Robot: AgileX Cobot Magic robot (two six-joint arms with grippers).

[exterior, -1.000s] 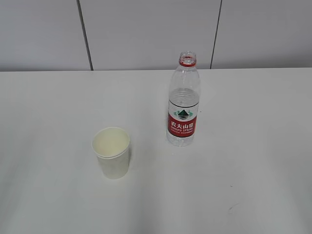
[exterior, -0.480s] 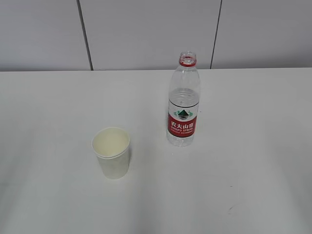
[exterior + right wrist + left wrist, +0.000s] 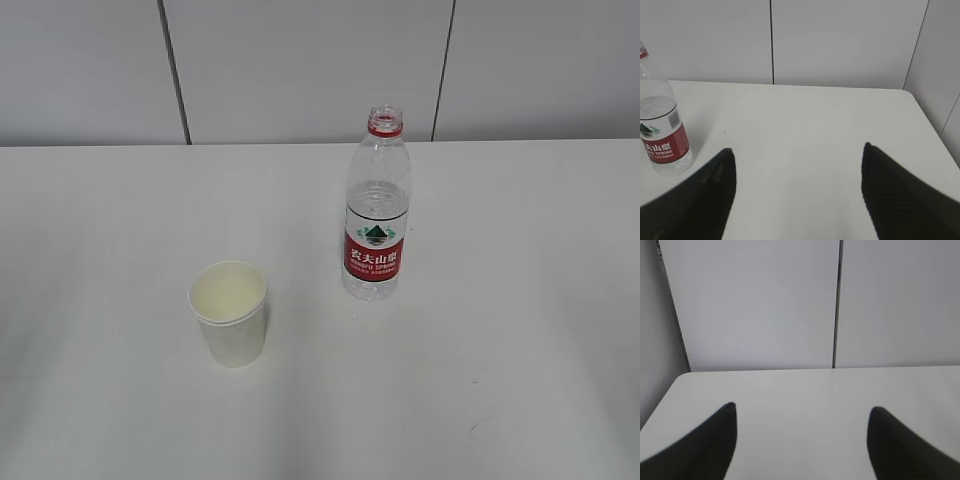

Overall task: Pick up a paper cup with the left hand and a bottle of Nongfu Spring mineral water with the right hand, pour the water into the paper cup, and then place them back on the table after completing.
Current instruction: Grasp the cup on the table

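Note:
A pale paper cup [image 3: 229, 312] stands upright and open on the white table [image 3: 500, 380], left of centre. A clear Nongfu Spring bottle [image 3: 376, 208] with a red label and no cap stands upright to its right, partly filled with water [image 3: 377, 198]. Neither arm shows in the exterior view. My left gripper [image 3: 802, 407] is open and empty over bare table; the cup is out of its view. My right gripper [image 3: 797, 149] is open and empty, with the bottle [image 3: 662, 130] off to its left.
A grey panelled wall [image 3: 300, 70] runs behind the table's far edge. In the left wrist view the table's left corner [image 3: 682, 377] shows; in the right wrist view its right edge [image 3: 927, 120] shows.

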